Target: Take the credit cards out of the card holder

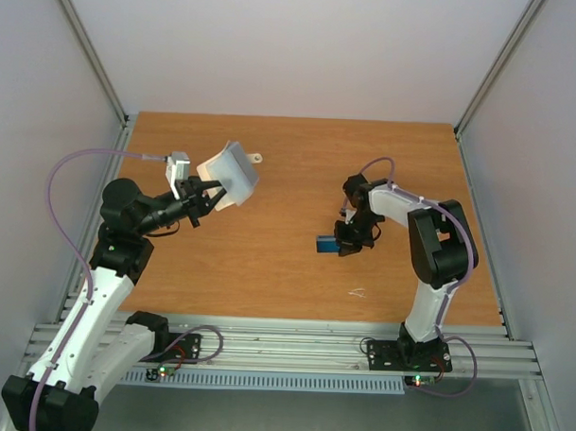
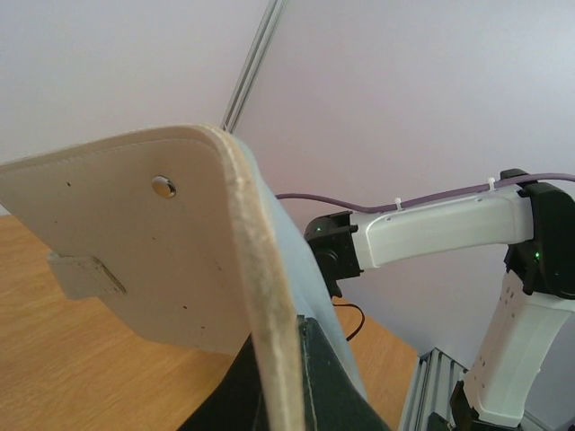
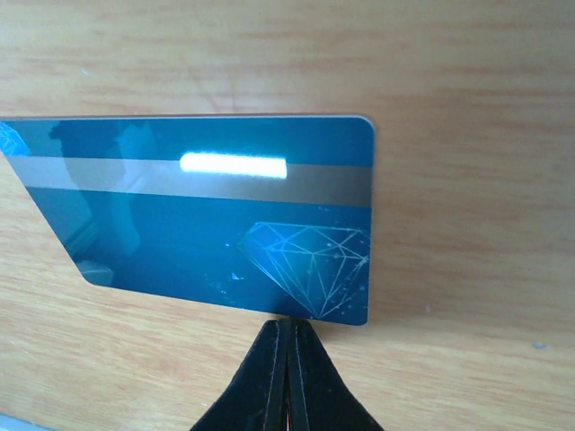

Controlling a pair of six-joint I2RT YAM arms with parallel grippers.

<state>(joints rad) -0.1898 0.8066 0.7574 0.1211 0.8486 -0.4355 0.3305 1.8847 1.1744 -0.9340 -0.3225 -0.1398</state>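
Card holder [image 1: 229, 174] being held up over the table's [image 1: 290, 145] far left, your left gripper [image 1: 210, 196] pinching its beige rim, your right gripper [image 1: 345, 244] gripping the blue credit card [image 1: 323, 243] by its edge, right of centre.

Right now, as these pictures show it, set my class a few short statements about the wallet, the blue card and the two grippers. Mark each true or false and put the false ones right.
1. The left gripper holds the wallet up off the table. True.
2. The right gripper is open and holds nothing. False: it is shut on one edge of the blue card.
3. The blue card has a diamond drawn on it. True.
4. The blue card sits inside the wallet. False: it is out of the wallet and well apart from it, in the right gripper.
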